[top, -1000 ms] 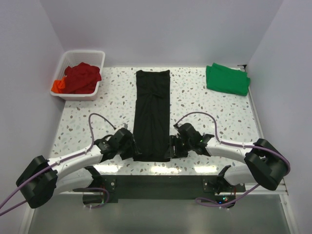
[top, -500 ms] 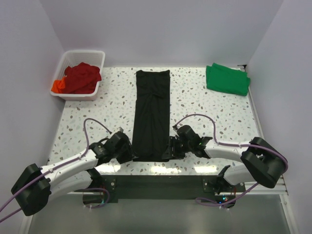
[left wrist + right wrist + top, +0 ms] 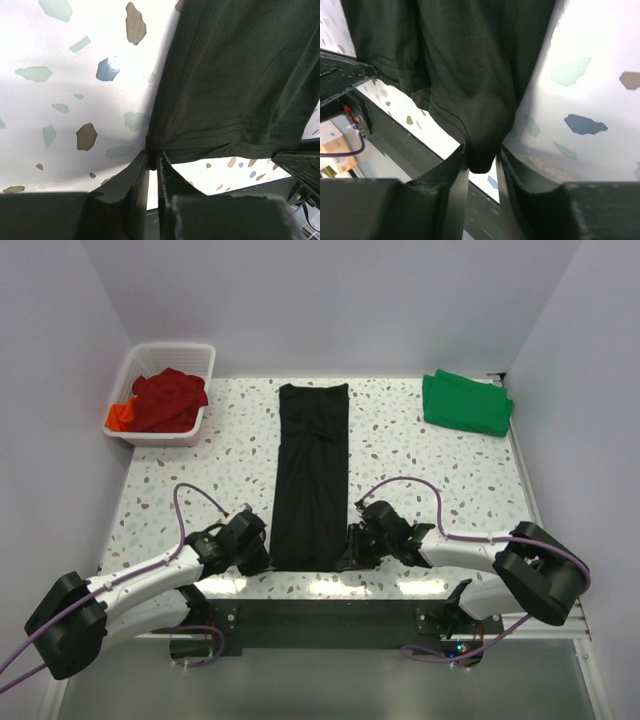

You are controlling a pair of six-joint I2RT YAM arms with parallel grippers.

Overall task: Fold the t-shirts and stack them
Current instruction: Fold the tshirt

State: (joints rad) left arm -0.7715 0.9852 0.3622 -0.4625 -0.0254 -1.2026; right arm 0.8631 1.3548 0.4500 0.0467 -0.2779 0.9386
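2 grippers pinch the near hem of the black t-shirt (image 3: 311,480), lying lengthwise mid-table: the left gripper (image 3: 153,167) clamps its left corner, the right gripper (image 3: 481,159) its right corner. Green t-shirt (image 3: 466,402) sits far right.

My black claw fingers (image 3: 137,175) on a plain black fabric t-shirt (image 3: 312,480), white table speckled grey, brown and blue (image 3: 420,455), green folded shirt (image 3: 466,402), dark red shirt (image 3: 170,398), orange shirt (image 3: 120,417), white slatted plastic basket (image 3: 190,352)

Long shirt (image 3: 312,476) mid-table, basket (image 3: 160,392) far left, folded shirt (image 3: 466,402) far right
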